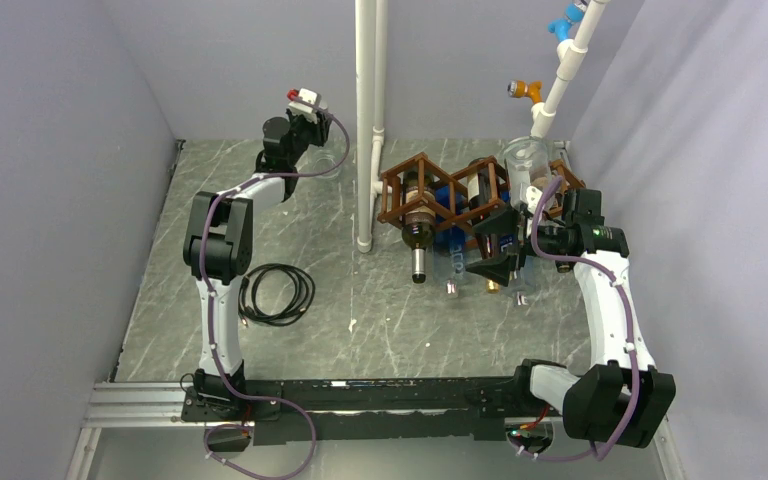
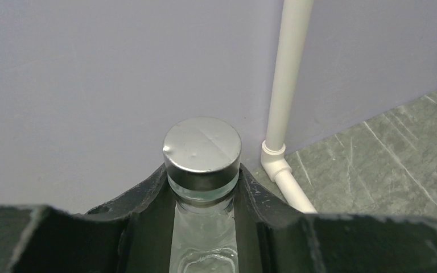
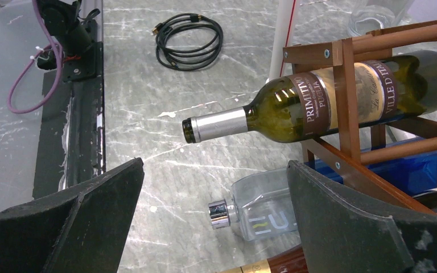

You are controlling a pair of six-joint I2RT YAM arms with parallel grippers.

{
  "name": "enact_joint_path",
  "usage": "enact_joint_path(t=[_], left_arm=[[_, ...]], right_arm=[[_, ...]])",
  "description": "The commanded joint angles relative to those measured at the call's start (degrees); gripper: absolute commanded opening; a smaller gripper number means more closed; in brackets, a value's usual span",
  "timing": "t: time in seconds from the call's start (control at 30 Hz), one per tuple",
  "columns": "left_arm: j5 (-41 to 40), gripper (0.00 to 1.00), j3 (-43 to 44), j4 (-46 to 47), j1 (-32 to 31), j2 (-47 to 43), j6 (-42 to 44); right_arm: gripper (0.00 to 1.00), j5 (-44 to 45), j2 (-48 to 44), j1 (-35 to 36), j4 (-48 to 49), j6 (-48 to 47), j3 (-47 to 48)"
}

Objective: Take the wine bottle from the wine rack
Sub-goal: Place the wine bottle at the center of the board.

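Right tool [image 3: 215, 170] spread wide, facing wine rack [image 3: 347, 85]

Grey marbled desk [image 1: 380, 320]. On it: 1 coiled black cable [image 1: 278, 294] on the left side, wooden wine rack [image 3: 347, 96] right rear, 2 clear bottles [image 3: 262, 213] lying flat at its foot.

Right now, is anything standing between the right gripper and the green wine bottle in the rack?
Nothing visible does. The right gripper is open, and the neck of the wine bottle sticks free out of the rack. Rack bars cross only its body. A clear bottle lies lower, on the table.
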Motion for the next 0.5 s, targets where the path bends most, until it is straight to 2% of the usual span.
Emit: enact_joint_path(t=[0.0,0.2,0.47], left_arm=[[1.4,0.28,-0.3,13.2,0.1,-4.7,0.9],[1.4,0.5,-5.5,14.7,0.1,-7.5,1.0],[0.2,0.71,-12.5,14.5,0.2,-13.7,0.0]], right_arm=[[0.99,-1.3,-0.1,-0.4,0.3,-1.9,-0.2],[0.99,-1.4,-0.4,-0.7,0.6,-1.7,-0.2],[0.99,-1.7,-1.5,-1.7,0.9,-1.3,-0.4]])
